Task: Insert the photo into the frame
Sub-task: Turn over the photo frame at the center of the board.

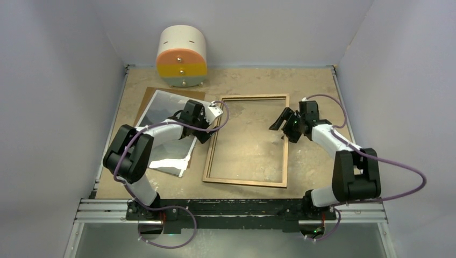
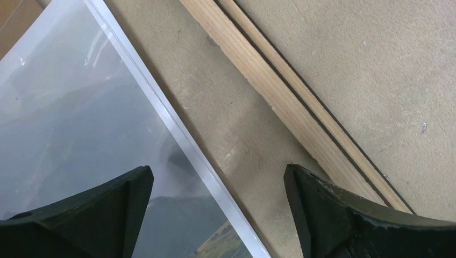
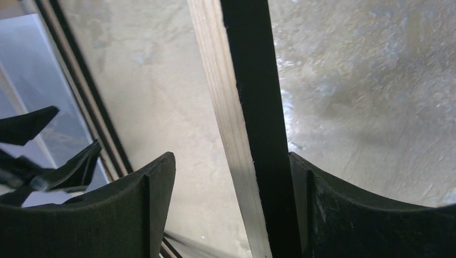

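Note:
The frame is mid-table with its right side raised, light wood back up, with the table showing through its pane. The photo, dark grey with a white border, lies left of it under my left arm. My left gripper is open and low over the gap between them. In the left wrist view one finger is over the photo and the other beside the frame's left rail. My right gripper is open, straddling the frame's right rail. Its right finger is against the rail's black outer edge.
A brown backing board lies under the photo's far left corner. A round white, orange and yellow drawer unit stands at the back left. Grey walls enclose the table on three sides.

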`<control>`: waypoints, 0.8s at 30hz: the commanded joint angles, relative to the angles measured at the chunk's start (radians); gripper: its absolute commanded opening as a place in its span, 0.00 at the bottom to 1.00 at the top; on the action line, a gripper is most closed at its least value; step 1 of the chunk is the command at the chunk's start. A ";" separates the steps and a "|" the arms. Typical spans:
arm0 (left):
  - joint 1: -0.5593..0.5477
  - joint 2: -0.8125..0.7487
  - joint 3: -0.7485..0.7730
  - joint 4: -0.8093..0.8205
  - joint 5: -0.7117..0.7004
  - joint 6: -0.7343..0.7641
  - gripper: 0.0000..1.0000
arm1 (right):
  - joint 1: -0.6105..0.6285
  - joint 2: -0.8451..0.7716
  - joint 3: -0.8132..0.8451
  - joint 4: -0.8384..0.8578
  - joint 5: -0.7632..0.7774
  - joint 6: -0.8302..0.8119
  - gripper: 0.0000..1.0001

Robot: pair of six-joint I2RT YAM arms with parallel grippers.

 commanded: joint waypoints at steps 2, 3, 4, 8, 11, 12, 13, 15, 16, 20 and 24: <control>-0.013 -0.020 -0.046 -0.018 -0.024 0.037 1.00 | -0.009 0.108 0.034 0.049 0.027 -0.037 0.77; -0.012 -0.023 -0.052 -0.016 -0.028 0.043 1.00 | -0.009 0.131 0.033 0.060 0.021 -0.039 0.77; -0.012 -0.025 -0.059 -0.014 -0.033 0.047 1.00 | -0.009 0.143 0.032 0.069 0.020 -0.041 0.77; -0.013 -0.033 -0.074 -0.015 -0.045 0.058 1.00 | -0.009 0.183 0.031 0.086 0.024 -0.042 0.79; -0.013 -0.041 -0.076 -0.027 -0.038 0.057 1.00 | -0.009 0.214 0.047 0.078 0.037 -0.054 0.80; -0.013 -0.045 -0.076 -0.031 -0.035 0.055 1.00 | -0.009 0.223 0.054 0.076 0.045 -0.061 0.81; -0.013 -0.048 -0.077 -0.036 -0.032 0.056 1.00 | -0.009 0.238 0.069 0.064 0.061 -0.071 0.83; -0.013 -0.055 -0.077 -0.044 -0.031 0.055 1.00 | -0.009 0.266 0.096 0.033 0.095 -0.085 0.85; -0.013 -0.058 -0.077 -0.049 -0.029 0.055 1.00 | -0.009 0.278 0.110 0.018 0.116 -0.090 0.88; -0.013 -0.068 -0.079 -0.062 -0.031 0.057 1.00 | -0.009 0.299 0.136 -0.028 0.192 -0.105 0.97; -0.012 -0.068 -0.084 -0.062 -0.036 0.063 1.00 | -0.009 0.289 0.139 -0.065 0.263 -0.116 0.99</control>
